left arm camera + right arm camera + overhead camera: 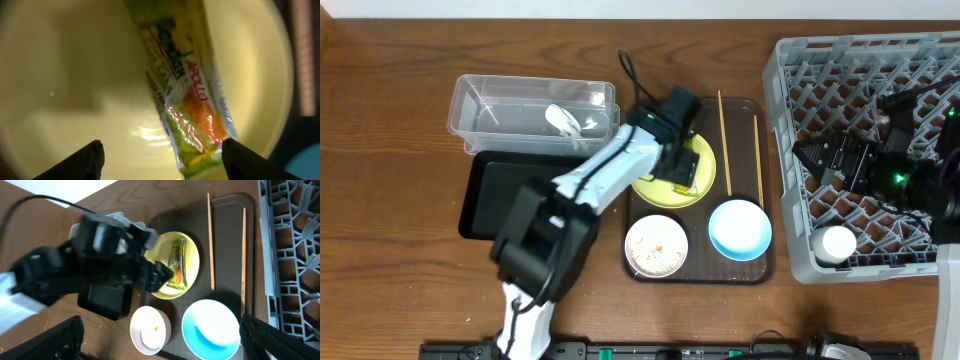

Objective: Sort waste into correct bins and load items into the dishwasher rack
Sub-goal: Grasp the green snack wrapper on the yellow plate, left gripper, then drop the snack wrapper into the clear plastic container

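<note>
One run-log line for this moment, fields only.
left hand: open, astride snack wrapper on plate | right hand: open, empty | white cup: in rack | white scrap: in clear tub

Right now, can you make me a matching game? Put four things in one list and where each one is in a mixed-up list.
Things:
1. snack wrapper
2. white cup
3. white scrap
4. chopsticks

Places:
A. in the clear tub
B. on the brown tray
C. on the yellow-green plate
D. in the grey rack

Pairs: 1-C, 2-D, 3-A, 4-B
</note>
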{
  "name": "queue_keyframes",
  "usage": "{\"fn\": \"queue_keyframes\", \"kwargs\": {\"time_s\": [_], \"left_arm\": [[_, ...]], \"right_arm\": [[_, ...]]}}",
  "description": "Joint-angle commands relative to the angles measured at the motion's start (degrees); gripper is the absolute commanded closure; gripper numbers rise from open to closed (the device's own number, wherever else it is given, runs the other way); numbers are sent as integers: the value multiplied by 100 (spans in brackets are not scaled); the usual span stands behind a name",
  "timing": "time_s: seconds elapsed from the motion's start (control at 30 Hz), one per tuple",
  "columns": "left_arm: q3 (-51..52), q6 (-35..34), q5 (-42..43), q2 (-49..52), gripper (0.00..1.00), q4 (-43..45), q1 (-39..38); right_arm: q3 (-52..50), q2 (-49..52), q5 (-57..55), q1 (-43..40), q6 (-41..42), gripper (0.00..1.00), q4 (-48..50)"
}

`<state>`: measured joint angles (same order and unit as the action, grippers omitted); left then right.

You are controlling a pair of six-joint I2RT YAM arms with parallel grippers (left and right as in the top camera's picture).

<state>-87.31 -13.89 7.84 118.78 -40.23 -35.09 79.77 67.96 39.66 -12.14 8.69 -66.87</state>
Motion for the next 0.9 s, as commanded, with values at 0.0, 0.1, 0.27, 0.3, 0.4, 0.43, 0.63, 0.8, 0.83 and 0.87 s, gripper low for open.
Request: {"fn": "queue_keyframes", "kwargs": {"time_s": [0.0,0.1,0.27,0.3,0.4,0.43,0.63,0.8,0.83,0.87], "left_arm": [[0,-33,57,208,27,24,-46],[0,-186,76,299,43,28,-46],[-142,-181,367,214,94,33,-7],[-190,-179,396,153,94,-11,22],[-376,-177,341,-136,94,-267,188],[-448,-177,308,-262,94,-376,273],[-557,-181,199,-1263,94,-581,975],[-557,-179,-603,-1591,94,-581,1768],[-555,-181,-595,-1585,94,-581,1910],[-546,-181,-595,-1552,94,-584,2037]], "right_arm": [[37,-4,0,-52,-63,3,-22],[37,-4,-63,-52,-63,3,-35],[37,-4,-63,-52,-66,3,-33],[37,-4,-63,-52,-63,3,-35],[37,-4,-63,-52,-63,3,-35],[37,-4,-63,-52,-63,3,-33],[37,-4,-63,-52,-63,3,-33],[37,-4,-63,-52,-63,3,-33],[37,-4,-63,-52,-63,3,-31],[37,-4,-66,-52,-63,3,-31]]}}
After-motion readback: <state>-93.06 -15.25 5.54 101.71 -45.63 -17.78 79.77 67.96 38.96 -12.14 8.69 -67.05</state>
